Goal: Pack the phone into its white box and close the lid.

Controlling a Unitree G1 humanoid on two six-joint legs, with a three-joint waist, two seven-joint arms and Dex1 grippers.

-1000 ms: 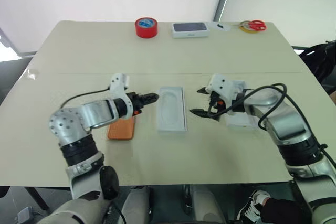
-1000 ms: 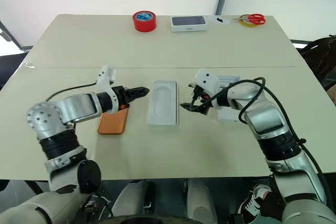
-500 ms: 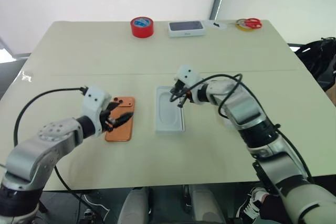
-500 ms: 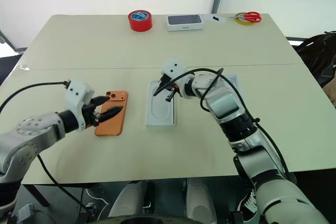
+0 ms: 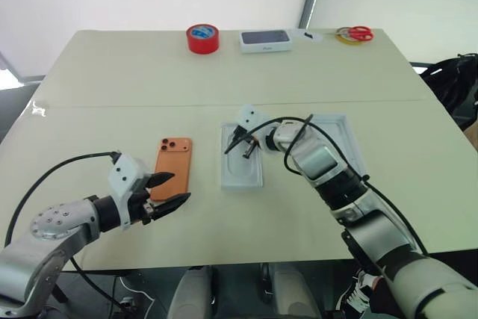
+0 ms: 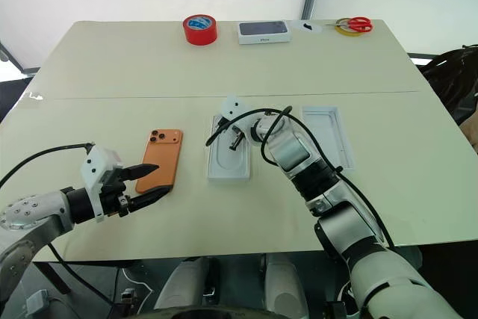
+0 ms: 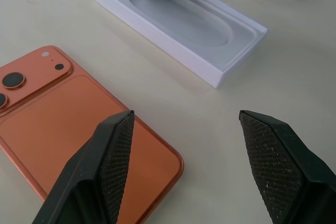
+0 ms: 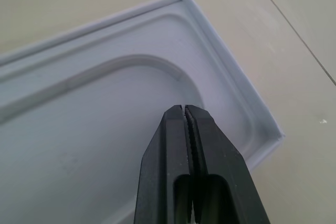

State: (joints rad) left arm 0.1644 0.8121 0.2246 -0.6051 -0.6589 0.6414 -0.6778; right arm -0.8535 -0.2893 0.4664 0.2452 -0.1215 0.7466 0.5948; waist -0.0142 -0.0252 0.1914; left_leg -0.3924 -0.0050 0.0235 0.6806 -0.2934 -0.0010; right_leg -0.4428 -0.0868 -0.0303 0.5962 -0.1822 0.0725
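Judging from how things lie now, the packing has not really begun — the phone is outside any box and nothing is covered.

Nearest to the robot, the left gripper hangs just above the table with its two black fingers spread apart and nothing between them; it is just beside the near end of the phone but apart from it.

The phone is a slim orange smartphone lying flat, back side up, with three dark lenses in the far corner. It looks smooth and thin, so I think it will be hard to pinch from the flat table.

Beside it, toward the middle, lies the white insert with an oval recess. The right gripper is over this insert, its fingers pressed together and holding nothing; whether the tips touch the recess, I cannot tell.

To the right of the insert lies a shallow white tray, open side up — it may be the white box or the lid, I cannot tell which.

At the far edge of the table stand a red tape roll, a closed white box with a dark top and scissors with red handles.

What is left, as I judge: lifting the phone, laying it in the box, and closing the lid.
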